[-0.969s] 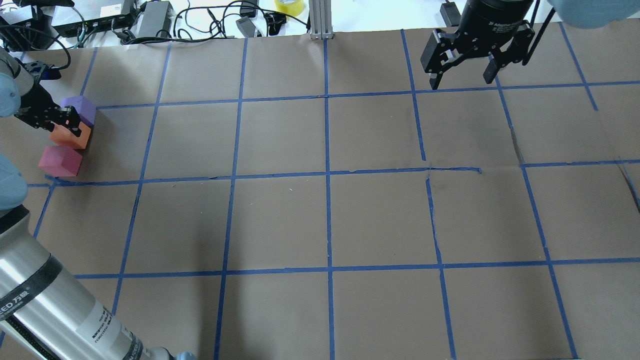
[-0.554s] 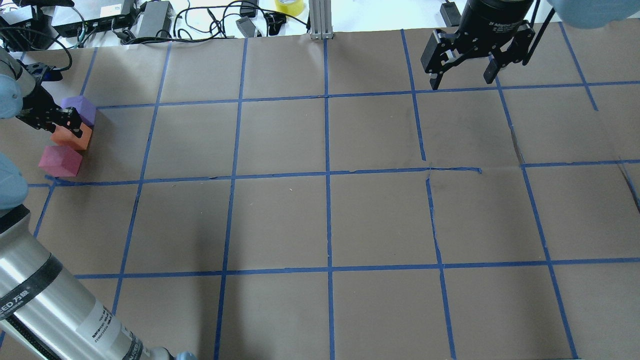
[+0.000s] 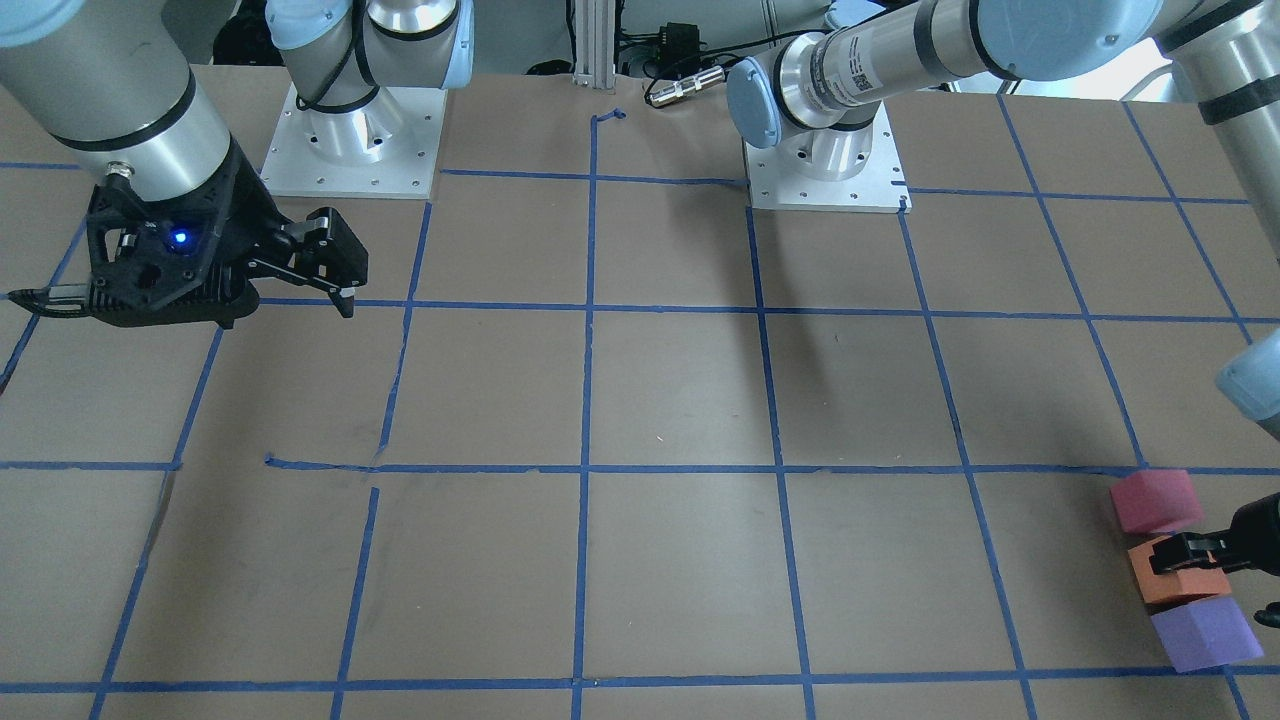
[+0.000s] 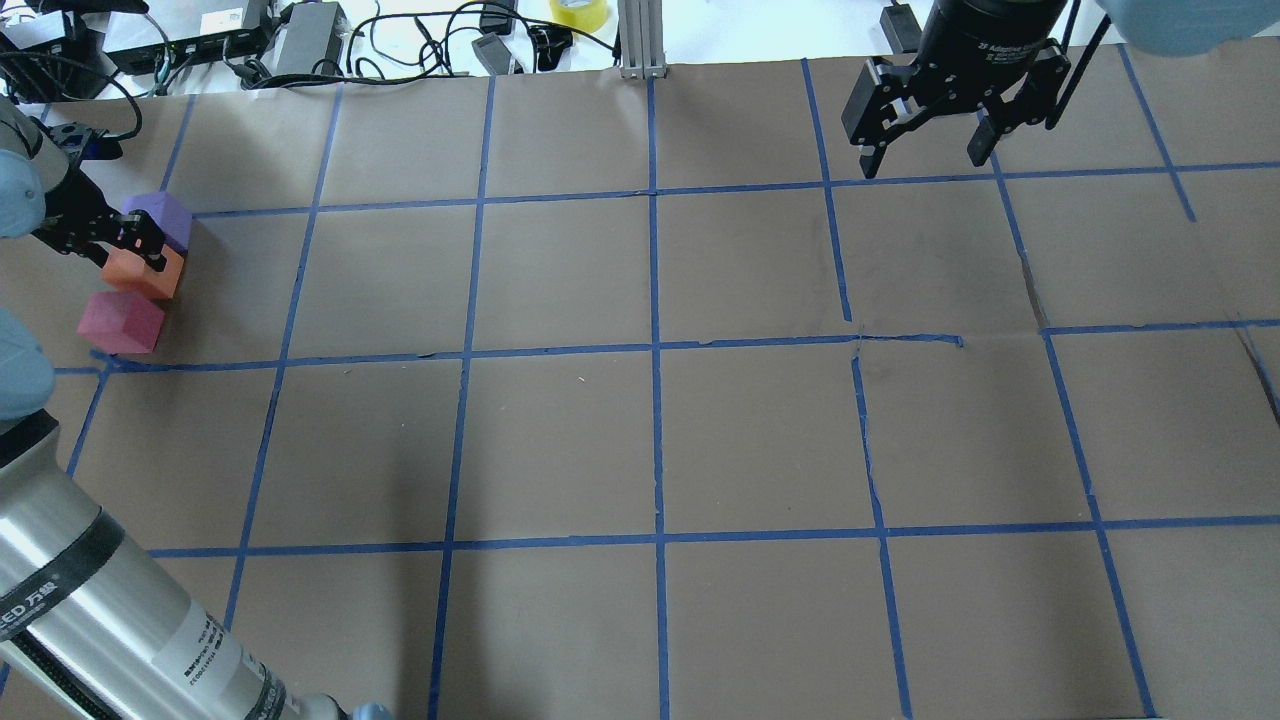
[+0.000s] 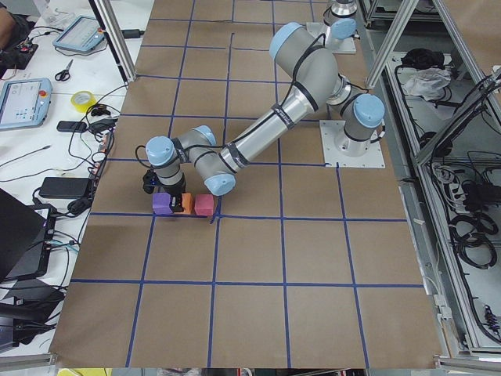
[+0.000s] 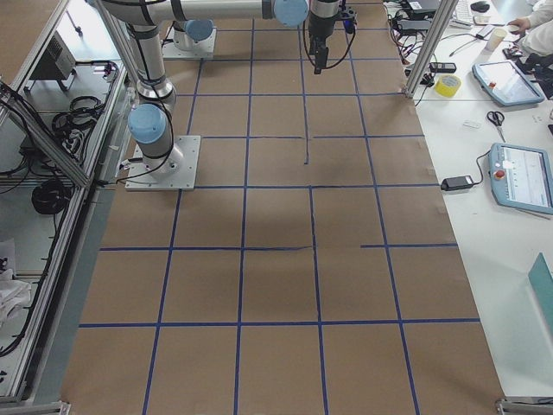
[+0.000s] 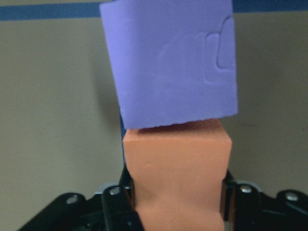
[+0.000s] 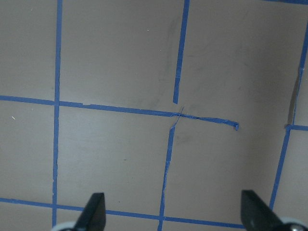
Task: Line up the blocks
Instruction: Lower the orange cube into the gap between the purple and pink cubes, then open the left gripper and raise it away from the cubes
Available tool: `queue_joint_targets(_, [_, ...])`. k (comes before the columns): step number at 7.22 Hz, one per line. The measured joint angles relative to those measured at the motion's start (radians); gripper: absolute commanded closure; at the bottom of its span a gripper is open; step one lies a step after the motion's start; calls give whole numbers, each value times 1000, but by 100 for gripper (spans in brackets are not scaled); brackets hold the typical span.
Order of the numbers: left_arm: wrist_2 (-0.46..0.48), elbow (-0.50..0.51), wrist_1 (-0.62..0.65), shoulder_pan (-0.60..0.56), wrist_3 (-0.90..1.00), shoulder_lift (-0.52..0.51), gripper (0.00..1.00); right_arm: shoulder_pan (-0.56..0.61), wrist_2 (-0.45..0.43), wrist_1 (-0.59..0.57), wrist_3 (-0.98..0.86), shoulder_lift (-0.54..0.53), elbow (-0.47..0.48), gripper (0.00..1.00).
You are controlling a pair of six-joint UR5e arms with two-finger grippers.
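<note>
While the left gripper (image 7: 175, 211) opens around the orange block (image 7: 175, 163), its body is cut off. Right gripper (image 4: 922, 165) hangs spread.

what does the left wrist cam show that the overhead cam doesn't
Only the left wrist view: pressed-in marks on the face of the purple block, and a close look at the left end effector flanking the orange block on both sides. Only the overhead view: the red-pink block next to the orange one, the open right end effector far off on the other side, and cables along the far edge. Both: the purple block touching the orange block, with the left end effector opening around the orange one.
</note>
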Motion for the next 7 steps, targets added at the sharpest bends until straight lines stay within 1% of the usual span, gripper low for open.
queue_joint_targets(2, [2,-7,-14,1,1,44,0,0,1,-1,0,0,0,0])
queue_joint_targets(4, [-2,-54,-41,-6,27,152,0,0,0,0,0,0,0,0])
queue_joint_targets(5, [-8,-74,-90,-10,34,224,0,0,0,-1,0,0,1,0])
queue_joint_targets(7, [-36,-86,-280,-37,18,368,0,0,-1,-1,0,0,1,0])
